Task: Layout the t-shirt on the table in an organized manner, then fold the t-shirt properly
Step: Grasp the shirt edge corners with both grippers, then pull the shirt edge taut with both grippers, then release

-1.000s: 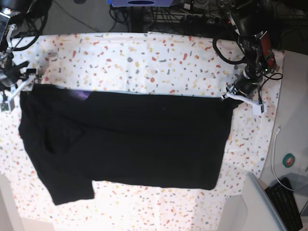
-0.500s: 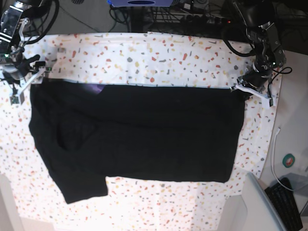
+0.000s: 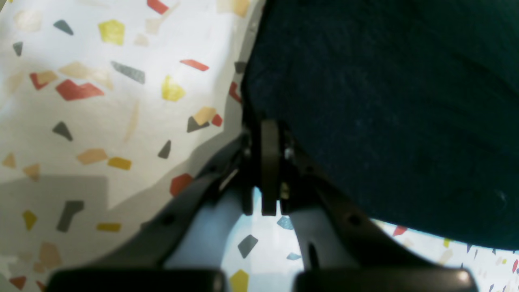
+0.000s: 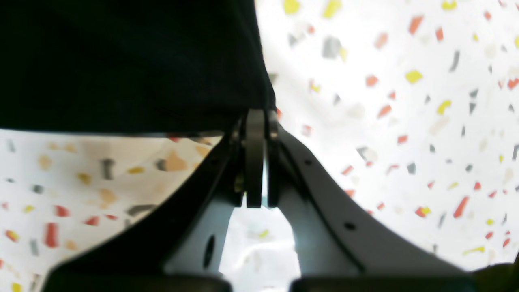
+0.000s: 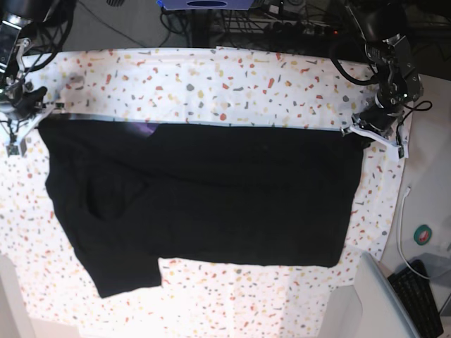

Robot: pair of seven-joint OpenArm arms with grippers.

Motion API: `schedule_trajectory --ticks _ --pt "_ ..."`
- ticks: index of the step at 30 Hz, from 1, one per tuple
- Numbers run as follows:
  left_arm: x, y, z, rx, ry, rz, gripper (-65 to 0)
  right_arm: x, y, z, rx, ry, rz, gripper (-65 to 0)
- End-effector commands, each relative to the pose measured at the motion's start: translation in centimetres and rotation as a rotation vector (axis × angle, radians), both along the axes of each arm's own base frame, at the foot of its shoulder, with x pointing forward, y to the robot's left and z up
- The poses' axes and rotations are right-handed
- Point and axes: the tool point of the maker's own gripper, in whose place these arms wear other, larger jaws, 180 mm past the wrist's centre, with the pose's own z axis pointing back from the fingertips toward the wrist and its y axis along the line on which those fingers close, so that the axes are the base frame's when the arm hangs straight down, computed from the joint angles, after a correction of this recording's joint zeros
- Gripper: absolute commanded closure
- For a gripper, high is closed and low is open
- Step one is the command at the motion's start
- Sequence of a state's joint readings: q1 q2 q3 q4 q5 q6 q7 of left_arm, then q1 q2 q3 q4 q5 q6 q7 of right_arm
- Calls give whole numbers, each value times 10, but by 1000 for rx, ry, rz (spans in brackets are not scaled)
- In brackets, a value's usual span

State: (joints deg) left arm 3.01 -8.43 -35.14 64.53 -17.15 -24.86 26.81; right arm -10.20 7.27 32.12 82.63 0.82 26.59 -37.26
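Shirt position: t-shirt (image 5: 204, 190) spread across the middle of the worktop (image 5: 232, 77), one long edge pulled straight between both hands, a sleeve hanging toward 7 o'clock in the base view.
Left hand: left hand (image 3: 265, 121) clamped tight on the shirt's corner at 3 o'clock in the base view (image 5: 372, 132); pads pressed together with black cloth pinched in between.
Right hand: right hand (image 4: 256, 115) closed hard on the opposite corner, at 9 o'clock in the base view (image 5: 21, 120); only a thin bite of fabric visible between the pads.
Risk, slip: thin pinch at either corner likely to pull free if the edge gets stretched further, dropping that corner into a crumpled heap.
Risk, skew: uneven lowering of the two corners likely to leave the stretched edge slanted, spoiling later fold lines.
Risk, bunching: creased patch around 8 o'clock likely to get trapped under a fold if not smoothed first.
Risk, cover: speckled worktop covering possibly dragged along with the shirt, wrinkling beneath it.
Count, shirts: one.
Count, hands: two.
Count, worktops: one.
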Motion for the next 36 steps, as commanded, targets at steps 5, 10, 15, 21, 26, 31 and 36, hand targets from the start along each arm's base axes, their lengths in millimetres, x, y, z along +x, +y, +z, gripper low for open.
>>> schedule_trajectory --ticks 5,10,15,21,26,31,36 --pt "11 7 13 19 -46 -1 0 11 -20 15 -52 -35 14 0" --pt "12 6 14 21 -47 -5 0 6 -19 12 -81 24 78 0" --pt "11 6 13 22 -45 -7 0 -7 -22 18 -95 107 57 0" --pt "11 6 14 23 -46 -7 0 11 12 74 50 -207 -48 0" --pt "11 14 16 39 -44 -8 0 34 46 47 141 -172 19 0" --pt "11 19 18 51 -41 -8 0 30 32 3 196 -100 -73 0" --pt "6 20 16 53 -33 -9 0 16 29 -11 207 -53 -94 0"
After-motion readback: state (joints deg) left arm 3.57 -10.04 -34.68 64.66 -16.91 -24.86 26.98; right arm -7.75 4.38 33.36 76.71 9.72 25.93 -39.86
